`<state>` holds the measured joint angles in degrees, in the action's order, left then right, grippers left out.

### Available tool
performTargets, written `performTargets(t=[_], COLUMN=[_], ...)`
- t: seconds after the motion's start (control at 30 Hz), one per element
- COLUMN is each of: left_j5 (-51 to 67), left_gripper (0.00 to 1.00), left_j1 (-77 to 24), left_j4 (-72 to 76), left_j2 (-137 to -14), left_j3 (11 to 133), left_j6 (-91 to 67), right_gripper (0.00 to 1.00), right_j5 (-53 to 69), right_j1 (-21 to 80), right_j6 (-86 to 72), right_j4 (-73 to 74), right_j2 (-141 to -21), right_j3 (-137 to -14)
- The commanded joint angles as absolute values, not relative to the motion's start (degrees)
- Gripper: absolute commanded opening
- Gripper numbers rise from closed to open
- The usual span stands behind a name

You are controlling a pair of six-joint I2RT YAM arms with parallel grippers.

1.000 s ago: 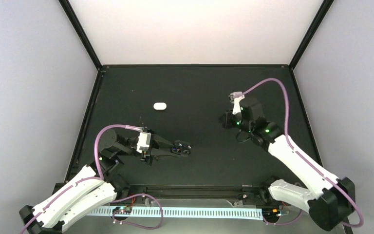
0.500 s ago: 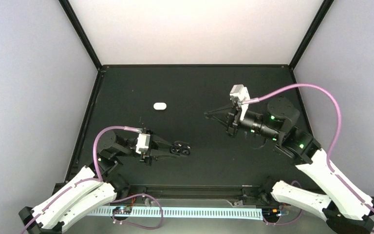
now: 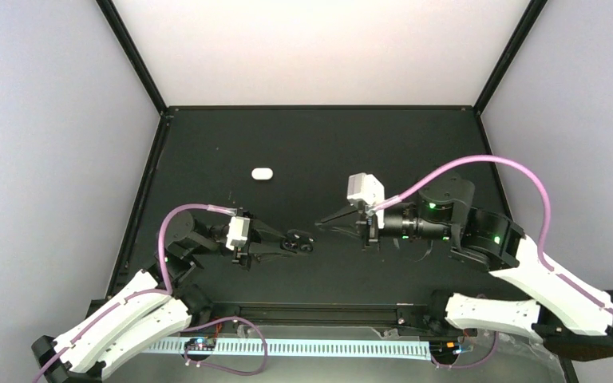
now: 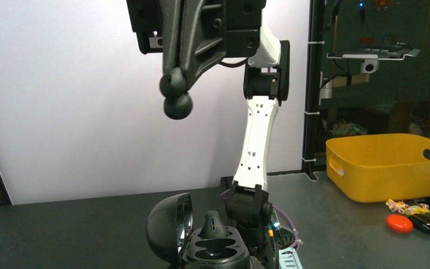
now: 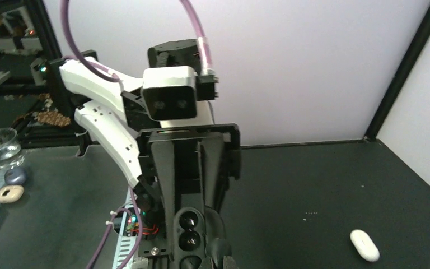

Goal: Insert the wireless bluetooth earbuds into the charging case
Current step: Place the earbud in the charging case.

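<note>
**Table** [image 3: 287,136]: black and flat, with pale panels on three sides.

**Right arm** [image 3: 559,279]: reaches from the near-right corner toward the middle, with the forearm lying roughly level and pointing left.

**Left arm** [image 3: 120,319]: reaches from the near-left corner toward the middle and points right, so the two arms face each other.

**Yellow tub** [image 4: 386,168]: stands on a grey surface beyond the table, at the right of the left wrist view.

**Right hand** [image 3: 322,223]: the fingers are nearly closed at the tips. Whether an earbud is held between them cannot be made out with certainty. From above, the tip lies just to the right of the charging case and apart from it. In the left wrist view the fingertips hang above the case, well clear of it.

**Left hand** [image 3: 290,244]: closed narrowly on the charging case [image 4: 215,249] and holding it off the table near the centre front.

**Charging case:** small, black and oval. Its lid [image 4: 165,227] stands open to one side and the moulded hollows face up. A dark upright piece sits at the far edge of the hollows, and I cannot tell what it is.

**White pill-shaped item** [image 3: 262,173]: lies flat on the table beyond the left hand, well apart from both hands. Whether it is a case or a bud cannot be told.

**Earbuds:** cannot be made out with certainty in any view.
</note>
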<state>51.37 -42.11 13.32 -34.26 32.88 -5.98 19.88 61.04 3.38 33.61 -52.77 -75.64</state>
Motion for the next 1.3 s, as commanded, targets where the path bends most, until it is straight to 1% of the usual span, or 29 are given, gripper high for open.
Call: performTargets(t=[0.0,0.13,0.33,0.5,0.73,0.97,1.27], left_j5=[50.9,50.8,51.4,51.7,52.3,52.4,52.5], left_gripper=[0.01,0.01,0.02,0.01,0.01,0.02,0.02], left_j1=[-42.5,-42.5,-42.5,-42.5,-42.5,-42.5,-42.5], left_j4=[13.9,13.8,14.0,14.1,14.3,14.3,14.4], left_j2=[-34.5,-34.4,-35.0,-35.1,-35.2,-35.0,-35.0], left_j3=[34.6,34.6,34.7,34.8,34.8,34.8,34.8], left_j6=[-4.6,-4.4,-4.6,-4.8,-5.1,-5.2,-5.2], right_gripper=[0.01,0.01,0.01,0.01,0.01,0.01,0.01], right_j5=[17.1,19.5,21.8,21.4,19.3,15.9,13.4], right_j1=[65.1,66.4,67.8,68.7,70.2,71.2,72.2], right_j6=[7.6,8.2,10.8,11.3,11.6,11.0,11.3], right_j4=[34.5,34.5,45.0,48.6,47.8,43.2,42.7], right_j2=[-55.7,-56.7,-62.8,-64.3,-65.5,-65.3,-67.0], right_j3=[-79.1,-81.0,-88.2,-88.8,-88.2,-86.7,-86.7])
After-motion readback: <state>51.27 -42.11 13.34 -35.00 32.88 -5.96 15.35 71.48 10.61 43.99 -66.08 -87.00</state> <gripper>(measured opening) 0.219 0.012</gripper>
